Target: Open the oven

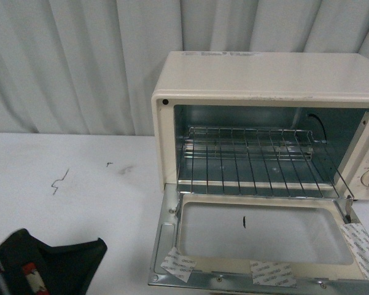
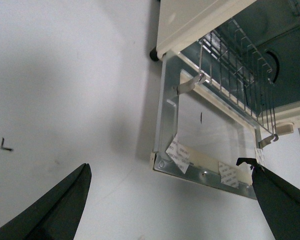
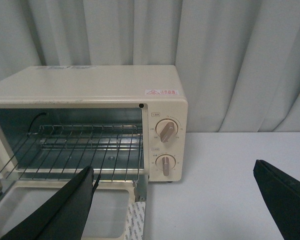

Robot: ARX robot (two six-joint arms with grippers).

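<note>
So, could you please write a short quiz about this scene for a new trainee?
1. True or false: the door of the toaster oven is closed.
2. How many knobs does the oven's panel show in the right wrist view? A) one B) two C) three
3. Fill in: inside the oven sits a wire ____.
Key: 1 false, the door lies folded down flat. 2 B. 3 rack.
</note>
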